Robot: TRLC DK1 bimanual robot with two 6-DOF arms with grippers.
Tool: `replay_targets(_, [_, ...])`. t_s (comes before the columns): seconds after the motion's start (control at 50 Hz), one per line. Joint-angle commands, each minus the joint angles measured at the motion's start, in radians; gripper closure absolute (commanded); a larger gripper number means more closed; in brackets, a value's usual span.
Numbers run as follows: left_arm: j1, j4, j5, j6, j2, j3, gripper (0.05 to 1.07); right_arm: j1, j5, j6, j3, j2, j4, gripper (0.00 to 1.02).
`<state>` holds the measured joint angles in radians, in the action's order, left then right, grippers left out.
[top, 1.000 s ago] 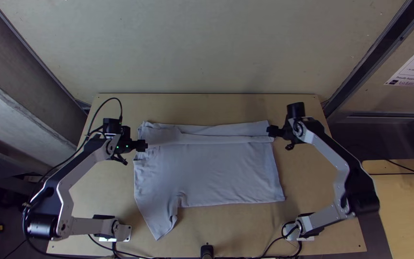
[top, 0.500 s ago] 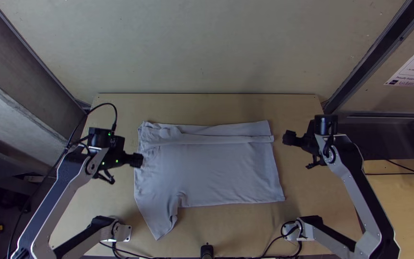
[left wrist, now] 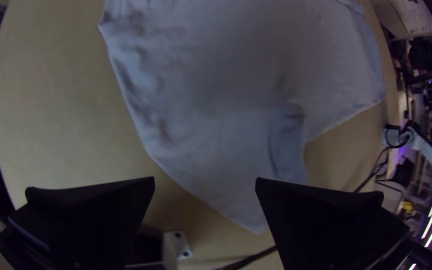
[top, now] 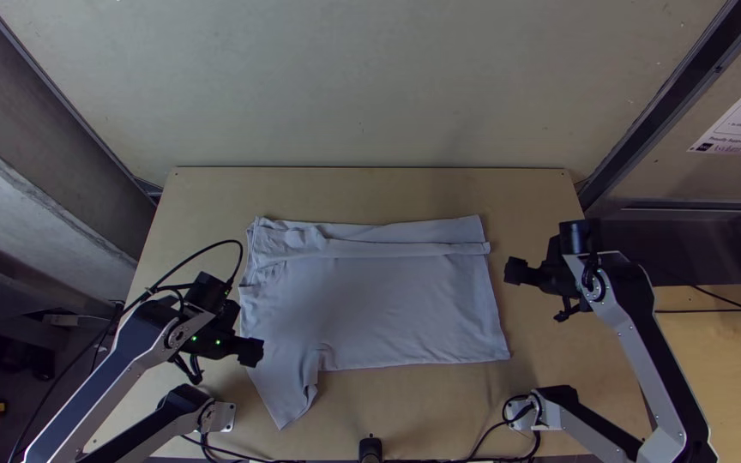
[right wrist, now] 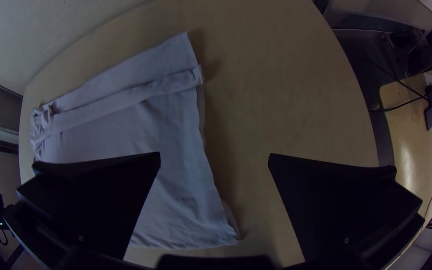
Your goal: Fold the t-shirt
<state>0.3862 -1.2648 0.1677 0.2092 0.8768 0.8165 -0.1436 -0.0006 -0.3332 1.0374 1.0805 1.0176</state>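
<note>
Nearer, to the sleeve (top: 282, 390), the left tool (top: 254, 352) is brought, spread wide; the right tool (top: 516, 271), also wide, is held right of the tabletop's (top: 370, 193) shirt (top: 396, 309). The sleeve's tip is best pinched shallowly, then folded far without drag.

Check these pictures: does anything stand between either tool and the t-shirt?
Nothing visible does. The open left tool hovers over the left edge of the t-shirt; the open right tool hangs over the table beyond its right edge, with no object in between.
</note>
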Motion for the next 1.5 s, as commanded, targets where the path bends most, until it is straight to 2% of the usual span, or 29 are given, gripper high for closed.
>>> replay_targets(0.0, [0.01, -0.027, 0.081, 0.079, 0.021, -0.04, 0.1, -0.016, -0.012, -0.044, -0.028, -0.016, 0.038, 0.03])
replay_targets(0.12, [0.063, -0.021, 0.099, 0.099, 0.056, -0.063, 0.1, -0.022, -0.033, -0.052, -0.031, -0.019, 0.064, 0.03])
replay_targets(0.26, [0.132, -0.041, 0.093, 0.133, 0.102, -0.097, 0.11, -0.017, -0.044, -0.095, -0.028, -0.008, 0.087, 0.03])
replay_targets(0.42, [0.178, -0.036, 0.087, 0.154, 0.171, -0.155, 0.11, -0.017, -0.044, -0.095, -0.03, -0.002, 0.088, 0.03])
replay_targets(0.52, [0.227, 0.004, 0.042, 0.142, 0.218, -0.18, 0.11, -0.013, -0.042, -0.098, -0.031, 0.001, 0.081, 0.04])
replay_targets(0.78, [0.256, 0.082, 0.029, 0.151, 0.349, -0.172, 0.11, -0.001, -0.042, -0.096, -0.04, 0.002, 0.058, 0.07])
replay_targets(0.84, [0.263, 0.091, 0.019, 0.154, 0.373, -0.169, 0.2, 0.002, -0.042, -0.096, -0.039, 0.002, 0.05, 0.07])
replay_targets(0.9, [0.264, 0.11, 0.01, 0.151, 0.396, -0.172, 0.21, 0.004, -0.042, -0.096, -0.042, 0.002, 0.042, 0.07])
replay_targets(1.02, [0.264, 0.151, 0.006, 0.144, 0.432, -0.177, 0.37, 0.006, -0.042, -0.096, -0.056, 0.004, 0.035, 0.07])
replay_targets(1.1, [0.275, 0.186, 0.006, 0.141, 0.444, -0.183, 0.51, 0.006, -0.042, -0.096, -0.077, 0.004, 0.029, 0.07])
replay_targets(1.18, [0.281, 0.199, 0.015, 0.136, 0.456, -0.18, 0.79, 0.006, -0.042, -0.096, -0.111, 0.012, 0.027, 0.07])
replay_targets(1.24, [0.295, 0.209, 0.016, 0.136, 0.452, -0.171, 0.9, 0.001, -0.041, -0.09, -0.14, 0.029, 0.042, 0.07])
replay_targets(1.48, [0.312, 0.206, 0.046, 0.136, 0.436, -0.151, 0.92, -0.008, -0.041, -0.05, -0.252, 0.052, 0.056, 0.07])
